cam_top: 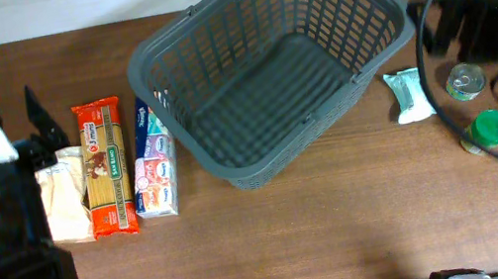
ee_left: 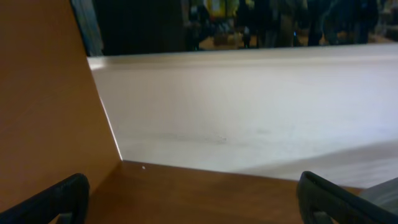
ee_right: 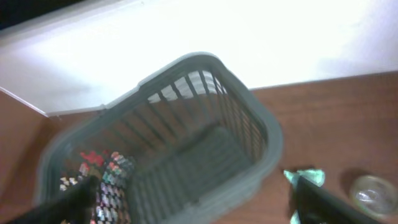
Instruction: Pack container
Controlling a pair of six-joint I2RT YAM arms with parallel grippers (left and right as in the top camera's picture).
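Observation:
The container, a large dark grey basket with lattice walls [cam_top: 270, 66], stands empty in the middle of the table; it also fills the right wrist view [ee_right: 186, 143]. My left gripper [cam_top: 37, 118] is at the far left beside the groceries, open and empty [ee_left: 193, 186], facing the table's far edge. My right gripper [cam_top: 437, 30] is to the right of the basket, open and empty [ee_right: 193, 196], facing the basket.
Left of the basket lie a tissue pack [cam_top: 154, 159], a red pasta packet [cam_top: 105, 167] and a beige bag [cam_top: 65, 199]. To its right lie a green-white pouch [cam_top: 409, 94], a tin can [cam_top: 465, 81] and a green-lidded jar [cam_top: 486, 130]. Black cables trail at the right.

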